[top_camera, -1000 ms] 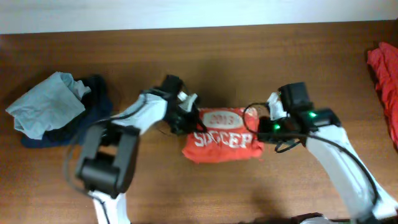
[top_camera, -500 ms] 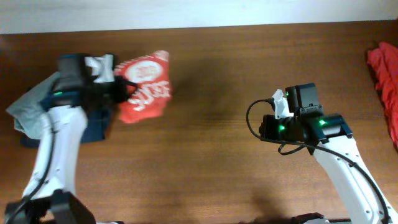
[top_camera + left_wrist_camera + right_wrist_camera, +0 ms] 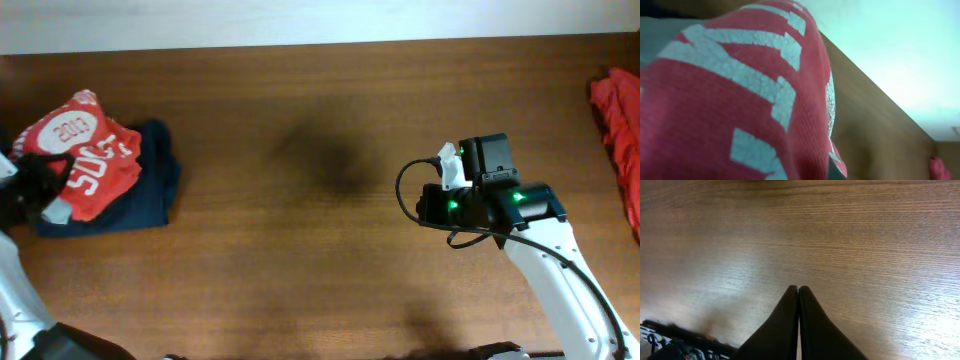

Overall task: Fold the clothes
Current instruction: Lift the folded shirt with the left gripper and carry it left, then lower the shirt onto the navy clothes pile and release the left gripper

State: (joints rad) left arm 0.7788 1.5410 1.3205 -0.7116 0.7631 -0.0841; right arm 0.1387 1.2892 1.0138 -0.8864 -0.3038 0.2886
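The folded orange-red shirt (image 3: 95, 160) with the white "2013 SOCCER" print lies over the navy garment (image 3: 150, 195) at the far left of the table. My left gripper (image 3: 38, 185) sits at the shirt's left edge and is shut on it. The shirt's fabric (image 3: 740, 100) fills about the left half of the left wrist view and hides the fingers. A sliver of pale grey-blue cloth (image 3: 60, 212) shows under the shirt. My right gripper (image 3: 428, 205) hovers over bare wood right of centre. Its fingers (image 3: 798, 292) are pressed together with nothing between them.
A heap of orange-red clothes (image 3: 620, 130) lies at the right edge of the brown wooden table (image 3: 300, 200). A white wall runs along the back. The right arm's cable loops beside its wrist (image 3: 410, 190).
My left gripper has carried the folded shirt from the table's centre to the far left, onto the navy pile, covering the grey-blue garment. My right gripper stayed shut and nearly still.
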